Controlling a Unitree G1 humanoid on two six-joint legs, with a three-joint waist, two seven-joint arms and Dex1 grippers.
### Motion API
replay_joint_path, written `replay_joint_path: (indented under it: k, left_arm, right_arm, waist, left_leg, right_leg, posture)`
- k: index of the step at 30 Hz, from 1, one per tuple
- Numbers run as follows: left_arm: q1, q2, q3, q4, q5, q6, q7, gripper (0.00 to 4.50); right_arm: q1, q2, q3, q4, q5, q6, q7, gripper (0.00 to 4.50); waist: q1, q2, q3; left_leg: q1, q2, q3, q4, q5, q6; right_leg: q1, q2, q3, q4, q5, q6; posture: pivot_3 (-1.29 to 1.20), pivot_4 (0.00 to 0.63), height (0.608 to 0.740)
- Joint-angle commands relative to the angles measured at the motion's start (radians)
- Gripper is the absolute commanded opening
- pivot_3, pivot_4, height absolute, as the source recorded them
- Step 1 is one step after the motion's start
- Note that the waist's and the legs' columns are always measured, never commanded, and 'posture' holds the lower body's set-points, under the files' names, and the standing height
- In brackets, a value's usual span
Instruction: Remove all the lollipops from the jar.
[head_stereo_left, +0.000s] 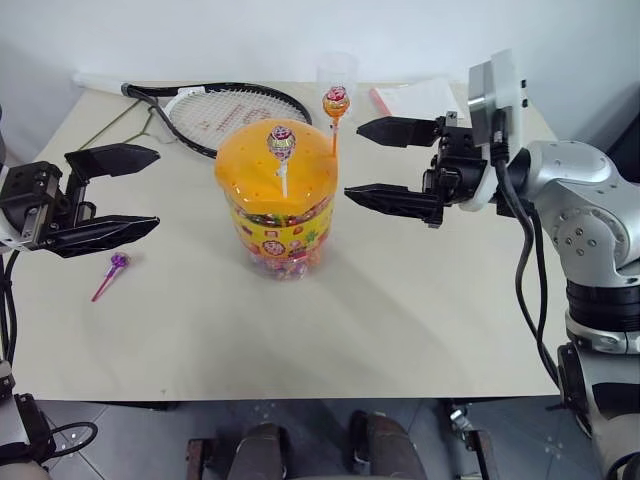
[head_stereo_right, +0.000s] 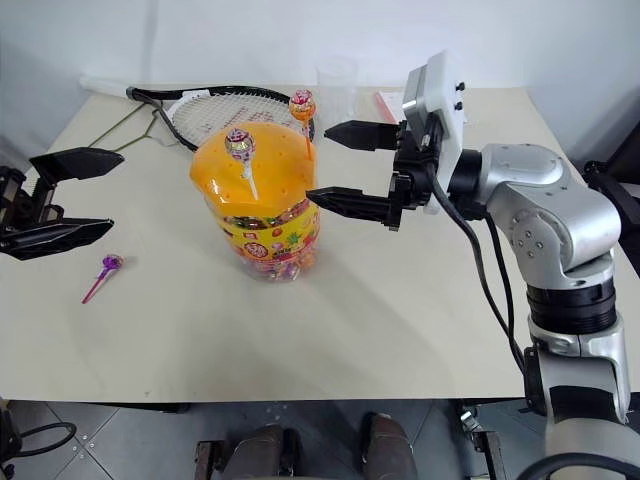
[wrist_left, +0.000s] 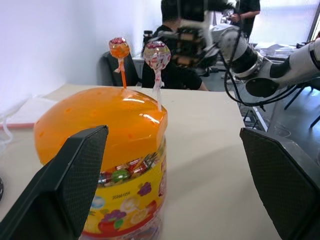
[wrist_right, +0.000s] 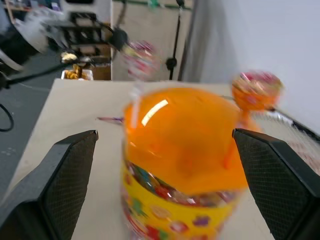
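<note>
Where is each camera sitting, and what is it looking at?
Left eye and right eye: on the head, looking down over the table; both arms show, left hand and right hand open either side of the jar.
Left wrist: looks between its own two fingers at the jar, with the right arm behind.
Right wrist: looks between its own fingers at the jar from the opposite side.
All share the jar and its two standing lollipops.

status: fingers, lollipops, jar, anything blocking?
Left gripper open, empty; right gripper open, empty, beside the jar. White-stick lollipop and orange lollipop upright in lid; magenta-stick lollipop on table. Nothing blocking.
</note>
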Motion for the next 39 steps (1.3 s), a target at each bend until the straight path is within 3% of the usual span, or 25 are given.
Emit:
replay_joint_path:
  k: [1,12,17,23,27,39]
  left_arm:
    - [0.010,0.013,0.037,-0.032,-0.031,-0.009,0.010,4.48]
    - [0.070,0.013,0.075,-0.098,-0.050,-0.010,0.082,4.48]
    - [0.084,0.012,0.082,-0.117,-0.057,-0.011,0.100,4.50]
    - [0.082,0.015,0.078,-0.118,-0.066,-0.014,0.112,4.50]
    - [0.074,0.016,0.074,-0.104,-0.065,-0.016,0.116,4.50]
    - [0.093,0.031,0.107,-0.019,-0.049,-0.050,0.104,4.50]
  right_arm:
    - [-0.053,0.028,0.016,0.098,-0.069,-0.070,0.060,4.50]
    - [-0.244,0.213,0.031,0.452,-0.215,-0.210,0.129,4.50]
    - [-0.277,0.236,0.004,0.478,-0.212,-0.204,0.145,3.31]
    - [-0.303,0.248,-0.014,0.493,-0.220,-0.200,0.151,1.18]
    - [-0.323,0.253,-0.028,0.475,-0.217,-0.182,0.135,0.06]
    - [-0.411,0.225,-0.109,0.498,-0.226,-0.194,0.073,0.06]
  waist:
    - [-0.004,0.000,0.000]
    - [-0.025,0.000,0.000]
    - [-0.024,0.000,0.000]
    - [-0.024,0.000,0.000]
    - [-0.025,0.001,0.000]
    - [-0.025,0.001,0.000]
  left_leg:
    - [0.000,0.000,0.000,0.000,0.000,0.000]
    - [0.000,0.000,0.000,-0.001,0.000,0.000]
    - [0.000,0.000,0.000,-0.001,0.000,0.000]
    - [0.000,0.000,0.000,-0.001,0.000,0.000]
    - [0.000,0.000,0.000,-0.001,0.000,0.000]
    - [-0.001,0.000,0.000,-0.001,0.000,0.000]
  right_leg:
    - [0.000,0.000,0.000,0.000,0.000,0.000]
    - [-0.001,0.000,0.000,0.000,0.000,0.000]
    - [-0.001,0.000,0.000,0.000,0.000,0.000]
    - [-0.001,0.000,0.000,0.000,0.000,0.000]
    - [-0.001,0.000,0.000,0.000,0.000,0.000]
    - [-0.001,0.000,0.000,0.000,0.000,0.000]
  posture:
    - [0.00,0.150,0.740]
    - [0.00,0.150,0.740]
    - [0.00,0.150,0.740]
    - [0.00,0.150,0.740]
    - [0.00,0.150,0.740]
    - [0.00,0.150,0.740]
